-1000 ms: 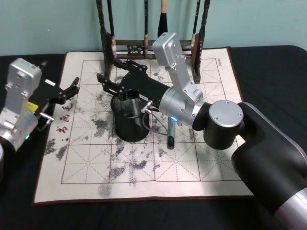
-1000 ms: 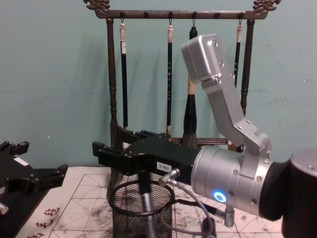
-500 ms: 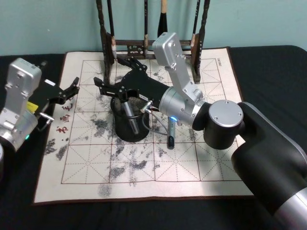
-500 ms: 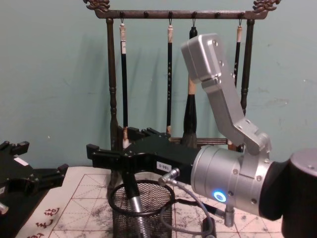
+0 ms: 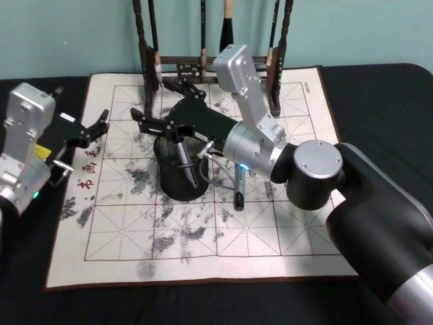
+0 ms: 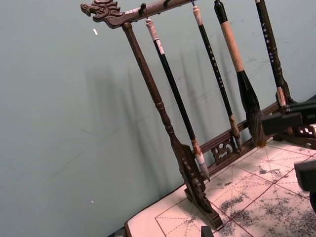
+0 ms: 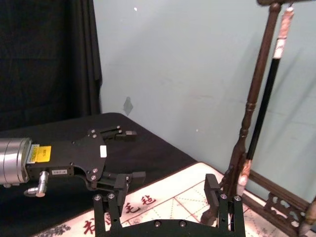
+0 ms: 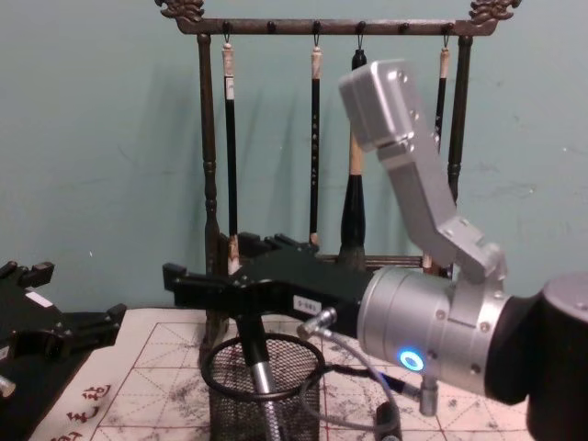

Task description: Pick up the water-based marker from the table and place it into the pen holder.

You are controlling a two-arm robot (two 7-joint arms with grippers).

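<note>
I have the right end effector hanging just above the holder, which stands on the stained mat covering the dark tabletop. From the right wrist view its two fingers stand wide apart with nothing clamped between them. The marker is inside the holder, tilted. Its silver lower part sits down in the mesh, and its black top pokes past the rim, right under the end effector's body, as the chest view shows. A second pen lies flat on the mat just right of the holder, beneath the right arm. The left end effector hangs over the mat's left edge, well apart from the holder, fingers spread and empty. The brush rack stands behind.
</note>
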